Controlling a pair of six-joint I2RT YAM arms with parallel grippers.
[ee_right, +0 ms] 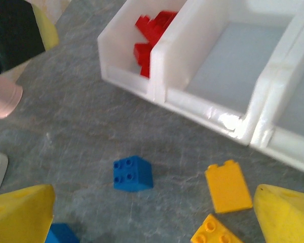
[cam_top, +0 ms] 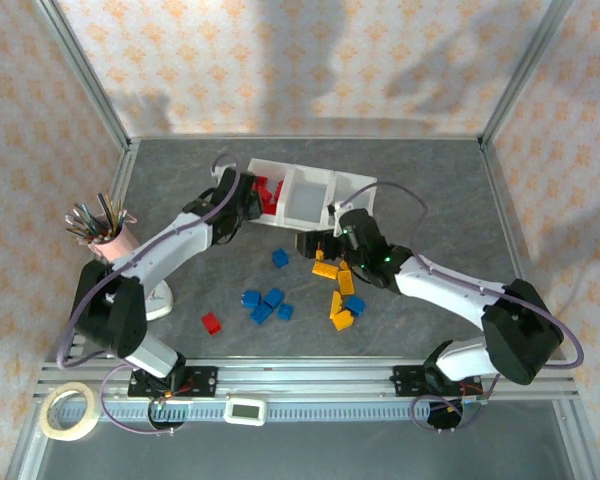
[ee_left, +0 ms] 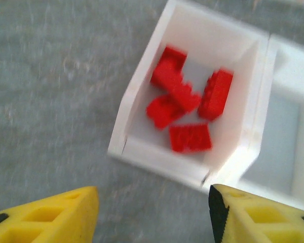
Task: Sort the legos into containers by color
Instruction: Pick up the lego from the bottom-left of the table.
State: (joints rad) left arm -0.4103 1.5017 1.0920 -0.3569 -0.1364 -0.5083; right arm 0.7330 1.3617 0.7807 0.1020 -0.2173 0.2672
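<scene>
My left gripper (ee_left: 153, 205) stands parted, empty, at the far-edge bin (ee_left: 138, 152); my wide-spread right gripper (ee_right: 152, 207) should straddle the blue brick (ee_right: 133, 173) squarely.

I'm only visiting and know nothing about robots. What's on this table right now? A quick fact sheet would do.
Containers: three white bins joined in a row
Left bin: several red bricks
Middle bin: empty
Loose on table: blue bricks, yellow-orange bricks, one red brick
Left end effector: open, holding nothing, beside the left bin
Right end effector: open, above loose bricks
</scene>
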